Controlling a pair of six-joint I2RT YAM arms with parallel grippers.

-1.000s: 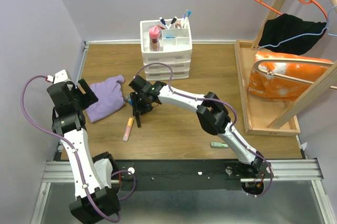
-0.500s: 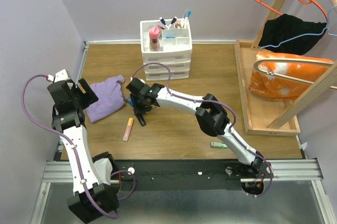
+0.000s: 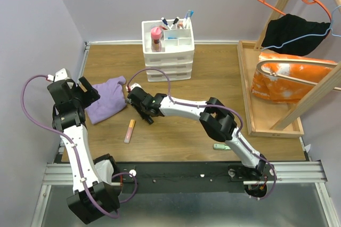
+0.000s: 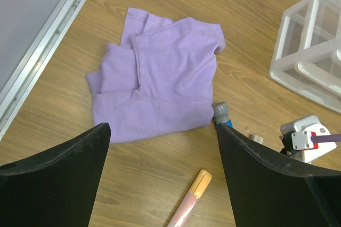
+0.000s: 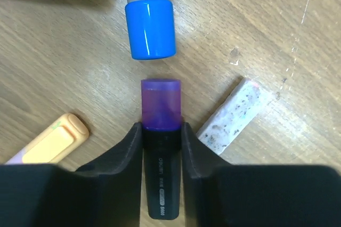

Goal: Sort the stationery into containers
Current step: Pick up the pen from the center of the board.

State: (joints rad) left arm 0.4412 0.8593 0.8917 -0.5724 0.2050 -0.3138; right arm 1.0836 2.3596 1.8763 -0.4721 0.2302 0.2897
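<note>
My right gripper [image 5: 161, 129] is shut on a black highlighter with a purple cap [image 5: 160, 104], which lies flat on the wood; in the top view this gripper [image 3: 139, 107] sits low beside the purple cloth. A blue marker with a grey end [image 5: 151, 22] lies just ahead of the cap, and a pink highlighter with an orange cap [image 5: 50, 144] lies to the left. My left gripper [image 4: 162, 128] hangs open above the table at its left edge, beside the purple cloth. The white drawer organiser [image 3: 167, 51] stands at the back with several pens in its top compartments.
A purple cloth [image 3: 106, 100] lies left of the right gripper. A speckled white eraser [image 5: 232, 120] rests right of the held highlighter. A small green piece [image 3: 221, 146] lies near the right arm's base. A wooden tray-frame [image 3: 250, 99] with hangers and bags fills the right side.
My right gripper's fingers have closed onto the purple-capped highlighter, and the wrist has dropped lower and shifted slightly left. The left arm has barely moved.
</note>
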